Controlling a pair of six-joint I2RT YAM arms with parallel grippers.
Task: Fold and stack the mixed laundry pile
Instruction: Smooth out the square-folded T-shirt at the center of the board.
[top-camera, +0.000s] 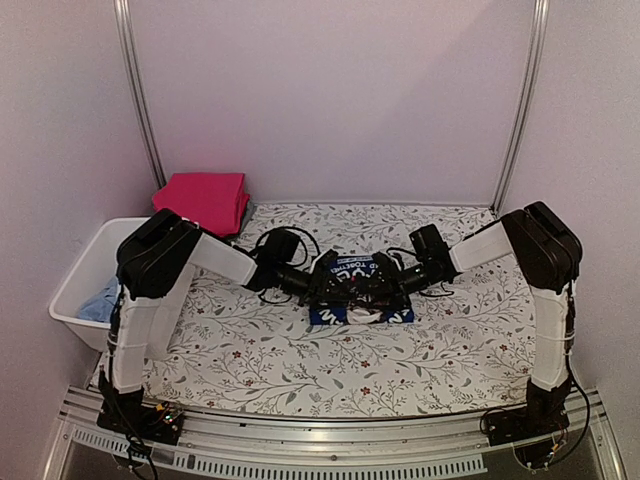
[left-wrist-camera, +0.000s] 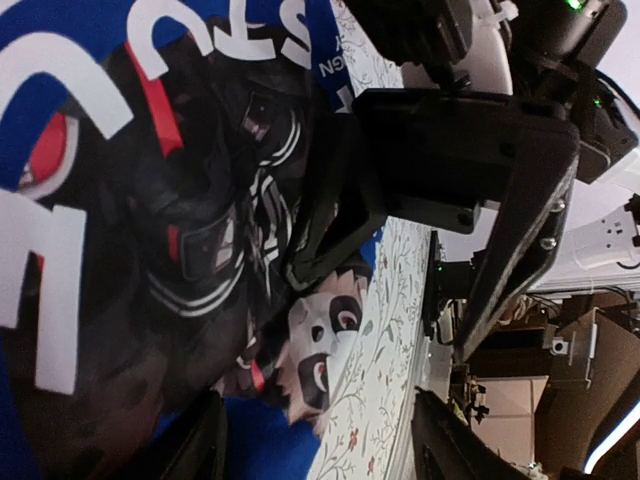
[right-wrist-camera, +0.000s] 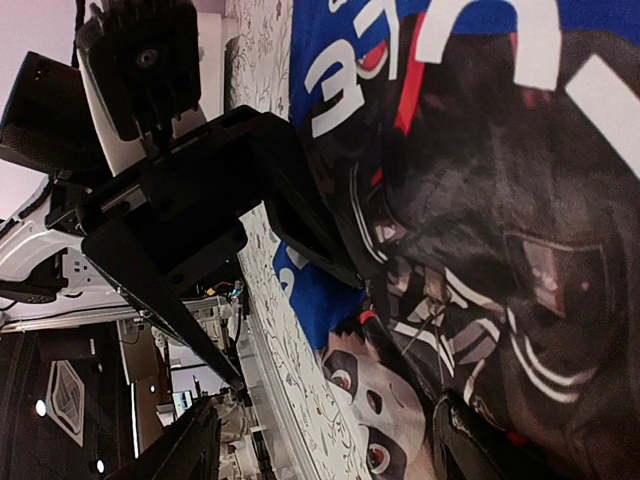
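Observation:
A folded blue item with white print and a dark panda graphic lies at the middle of the table. Both grippers meet low over it. My left gripper comes in from the left and is open. In its wrist view it straddles the cloth's near edge, one finger over the print and one over the tablecloth. My right gripper faces it from the right, also open, across the same edge of the cloth. A folded pink-red garment sits at the back left.
A white plastic basket stands off the table's left edge with pale-blue cloth inside. The floral tablecloth covers the table. Each wrist view shows the other arm's gripper close by, the right one and the left one.

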